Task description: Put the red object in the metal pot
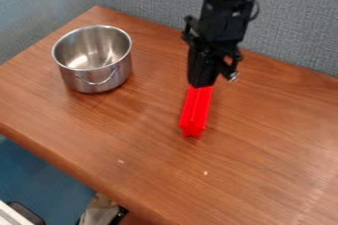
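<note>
The red object [196,113], a bright red ridged stick, lies on the wooden table right of centre, pointing towards the front edge. My gripper [207,81] points straight down over the stick's far end and is shut on that end, which the fingers hide. The stick's near end still looks to be touching the table. The metal pot [93,58], shiny and round with nothing in it, stands at the left of the table, well apart from the gripper and the stick.
The brown wooden table [119,120] ends in a front edge running diagonally from the lower left to the bottom centre. A grey-blue wall stands behind it. Floor shows below the front edge.
</note>
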### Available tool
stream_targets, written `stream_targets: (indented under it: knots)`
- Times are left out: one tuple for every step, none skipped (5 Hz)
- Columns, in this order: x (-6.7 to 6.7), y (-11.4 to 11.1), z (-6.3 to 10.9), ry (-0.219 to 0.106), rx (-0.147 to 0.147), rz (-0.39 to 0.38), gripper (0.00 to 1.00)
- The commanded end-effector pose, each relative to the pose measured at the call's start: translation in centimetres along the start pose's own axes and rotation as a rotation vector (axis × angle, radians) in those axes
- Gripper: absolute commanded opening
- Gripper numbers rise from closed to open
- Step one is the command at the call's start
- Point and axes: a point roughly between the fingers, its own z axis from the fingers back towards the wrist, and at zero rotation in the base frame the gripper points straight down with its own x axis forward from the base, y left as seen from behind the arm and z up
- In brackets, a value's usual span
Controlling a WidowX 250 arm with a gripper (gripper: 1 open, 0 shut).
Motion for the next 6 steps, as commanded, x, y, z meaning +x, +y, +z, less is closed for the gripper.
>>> stream_targets:
  knots:
    - [0.8,-0.1,3.1,-0.053,-0.005,0.002,0.00]
    - [0.8,-0.1,4.1,-0.039,-0.044,0.027,0.00]
    - [0.7,-0.4,3.0,0.005,-0.099,0.033,1.00]
    - [-0.1,0.3,3.3,0.042,-0.083,0.029,1.00]
    - [-0.6,0.5,2.9,0.092,-0.065,0.006,1.00]
    - [-0.8,2.1,1.1,0.106,-0.068,-0.013,1.00]
